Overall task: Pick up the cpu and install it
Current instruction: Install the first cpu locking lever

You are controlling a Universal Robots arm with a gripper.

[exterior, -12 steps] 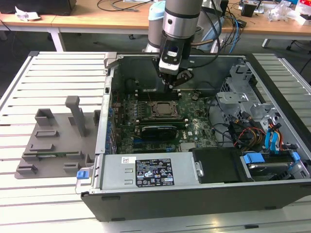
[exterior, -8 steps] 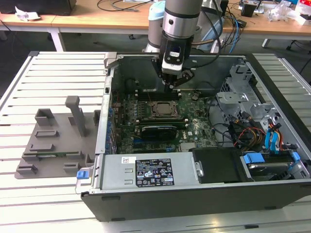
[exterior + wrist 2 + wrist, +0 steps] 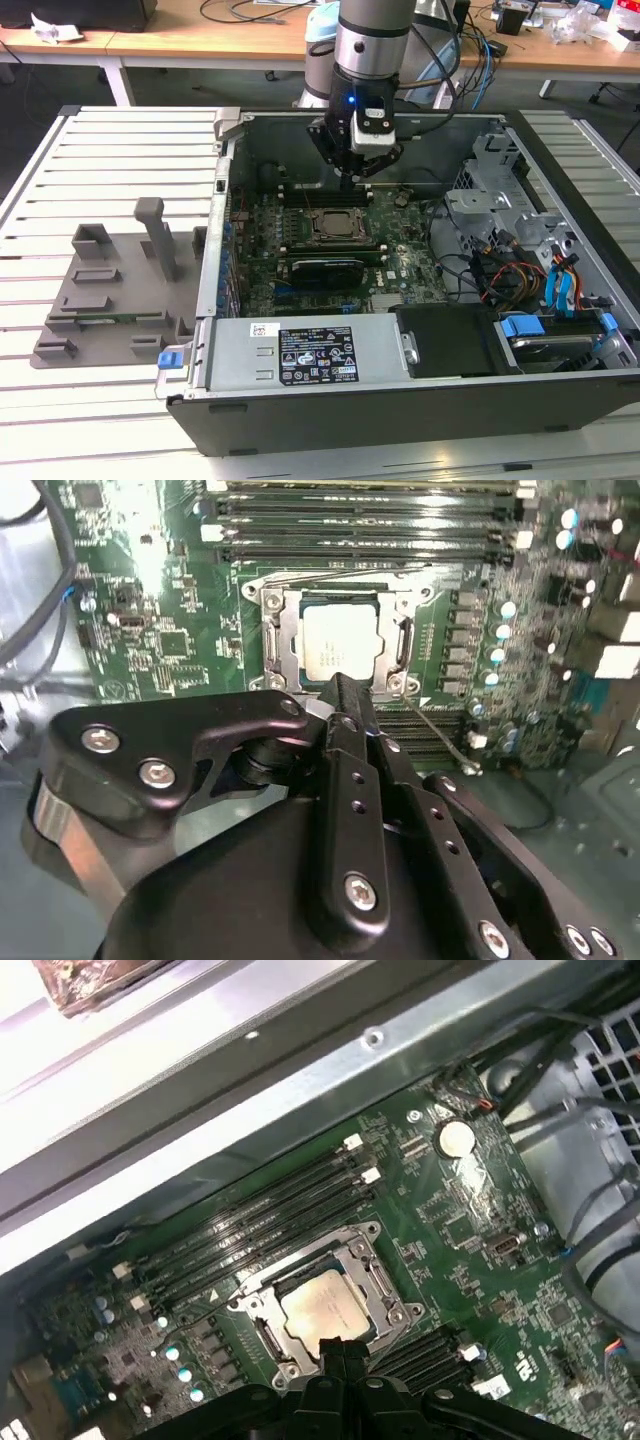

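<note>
Silver-grey and flat, the cpu lay seated in the motherboard socket in both wrist views, just above centre in the second wrist view and just below centre in the first. I saw the gripper poised over the chip's near edge, its fingers pressed together and holding nothing. In the exterior view it hung in the upper middle of the frame, above the open computer case, with the grey holder tray at the exterior view's left.
</note>
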